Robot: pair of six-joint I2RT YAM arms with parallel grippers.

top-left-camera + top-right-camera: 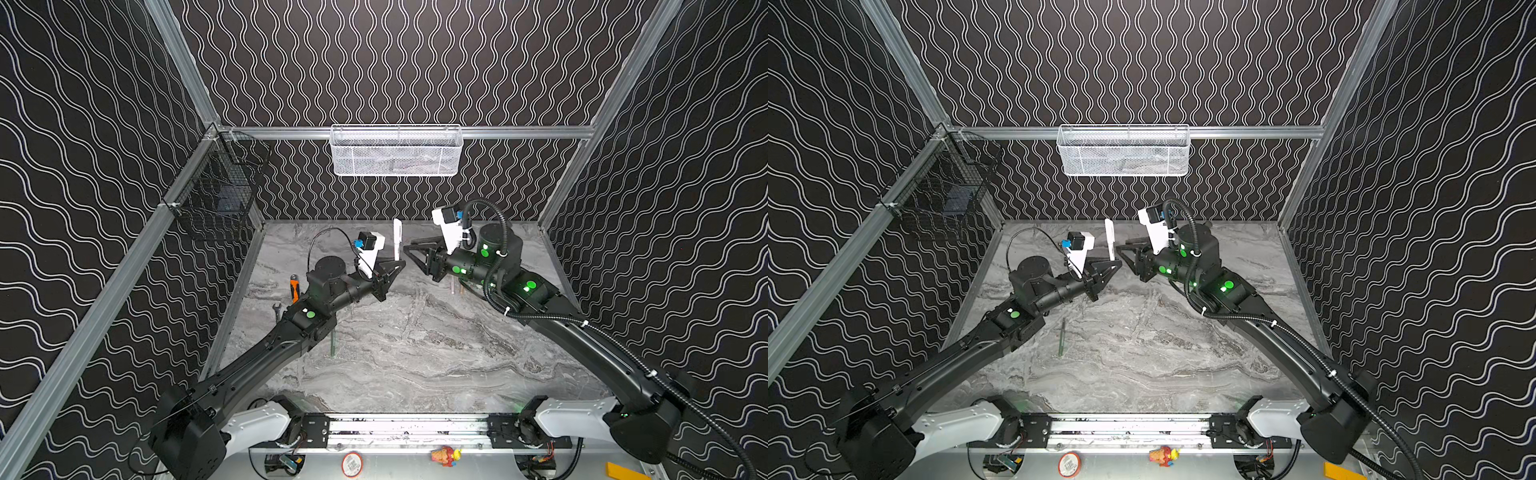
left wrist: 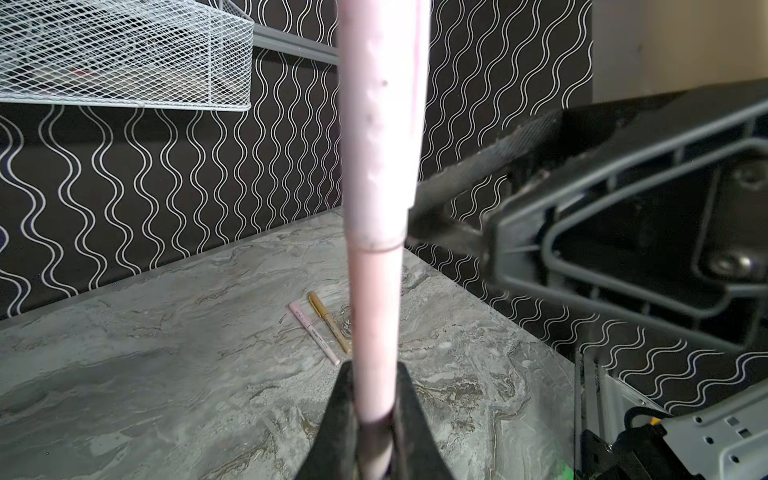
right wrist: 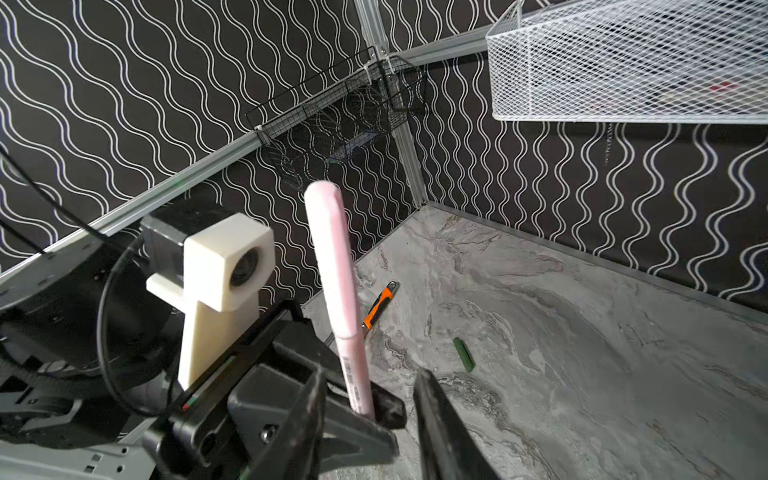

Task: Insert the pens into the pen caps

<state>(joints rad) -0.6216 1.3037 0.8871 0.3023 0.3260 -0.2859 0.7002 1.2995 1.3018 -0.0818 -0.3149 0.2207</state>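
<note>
**L gripper (image 1: 398,262) clamped on upright pale pink pen (image 1: 397,239); R gripper (image 1: 409,248) jaws apart, empty.**

Held pen stands below & in front of white mesh basket (image 1: 395,151), pink cap (image 2: 380,124) seated on its upper end. R fingertips sit just beside cap's lower edge; contact can't tell. Farther out from basket, flat on table (image 1: 436,353): second pink pen (image 2: 313,328) & tan pen (image 2: 328,322) side by side, dark green pen (image 1: 1062,336), and loose dark green cap (image 3: 463,353).
</note>
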